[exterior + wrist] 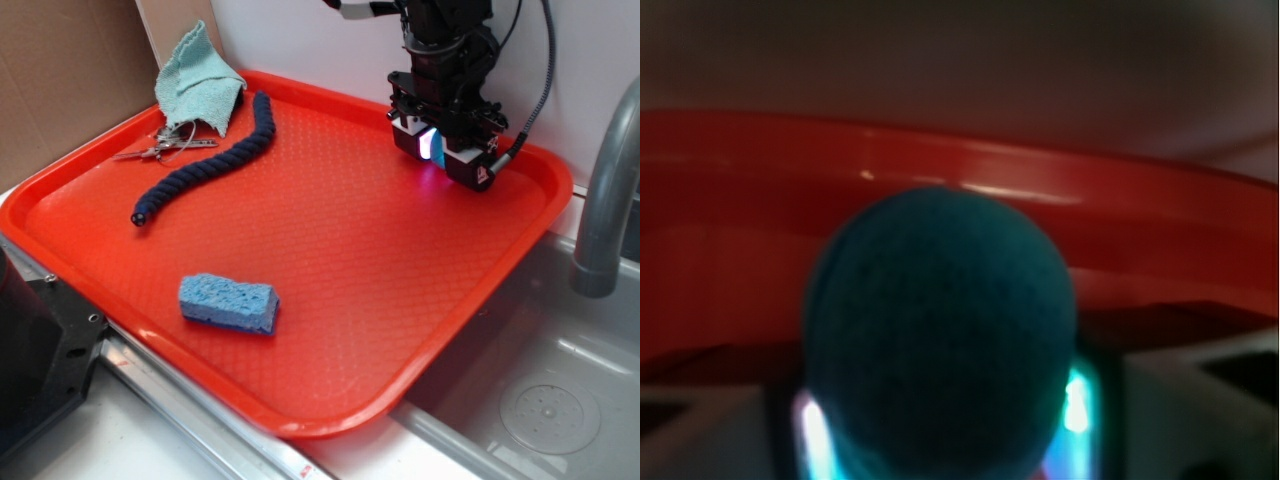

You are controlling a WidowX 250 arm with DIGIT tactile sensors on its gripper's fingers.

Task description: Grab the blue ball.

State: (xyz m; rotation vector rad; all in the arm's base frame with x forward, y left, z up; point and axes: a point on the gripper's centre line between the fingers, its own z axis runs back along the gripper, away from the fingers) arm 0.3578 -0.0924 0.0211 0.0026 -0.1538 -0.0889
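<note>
The blue ball (940,330), teal with a knit-like surface, fills the middle of the wrist view, with the red tray's rim (960,180) behind it. Glowing pads (1077,400) press against its left and right sides. From outside, my gripper (437,160) stands upright over the tray's far right corner, shut on the ball. Only a teal sliver of the blue ball (433,146) shows between the black fingers. Whether the ball rests on the tray or hangs just above it is unclear.
On the red tray (330,420) lie a light-blue sponge (228,303) near the front, a dark blue rope (215,165), a teal cloth (197,80) and metal keys (165,148) at the back left. A sink (540,390) and grey faucet (605,200) are to the right.
</note>
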